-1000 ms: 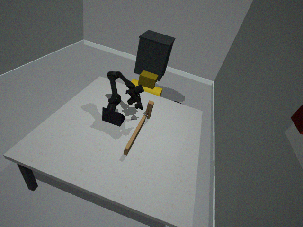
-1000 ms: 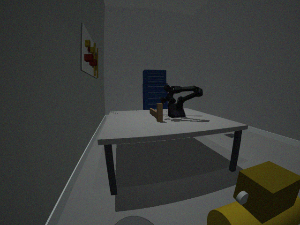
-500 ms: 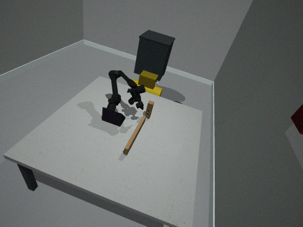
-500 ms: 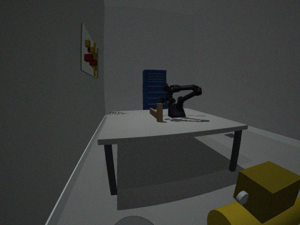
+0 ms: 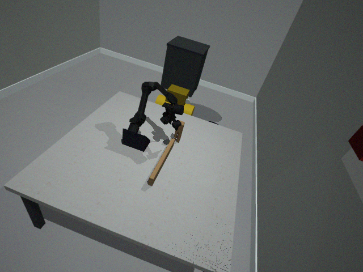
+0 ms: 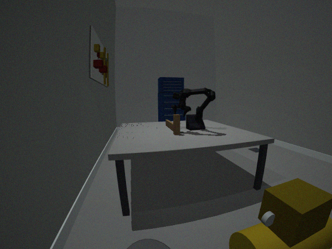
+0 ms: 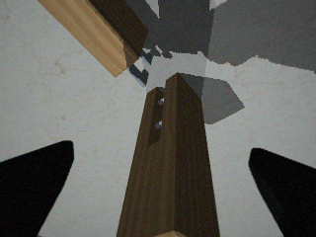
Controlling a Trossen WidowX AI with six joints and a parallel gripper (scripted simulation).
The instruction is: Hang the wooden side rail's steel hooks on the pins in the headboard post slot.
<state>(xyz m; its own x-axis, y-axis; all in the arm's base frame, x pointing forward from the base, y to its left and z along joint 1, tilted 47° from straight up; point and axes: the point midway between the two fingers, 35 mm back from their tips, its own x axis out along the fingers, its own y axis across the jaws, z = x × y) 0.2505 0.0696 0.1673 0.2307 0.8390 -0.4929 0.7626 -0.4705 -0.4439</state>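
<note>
The wooden headboard post (image 5: 181, 130) (image 6: 176, 125) (image 7: 173, 173) stands upright on the table (image 5: 88, 164). Its slot (image 7: 154, 129) shows two bare steel pins, the upper pin (image 7: 161, 102) and the lower pin (image 7: 158, 124). The wooden side rail (image 5: 161, 160) (image 6: 168, 123) (image 7: 94, 30) runs from the post out across the table. Its end with the steel hooks (image 7: 140, 73) sits just beside the post, outside the slot. My gripper (image 5: 174, 125) (image 6: 175, 109) (image 7: 163, 152) is open and empty, right above the post's top, with a finger on either side.
The arm's dark base (image 5: 134, 141) (image 6: 195, 124) stands on the table left of the post. A dark cabinet (image 5: 184, 64) and a yellow machine (image 5: 178, 93) (image 6: 292, 211) stand behind the table. A blue cabinet (image 6: 170, 91) stands by the far wall.
</note>
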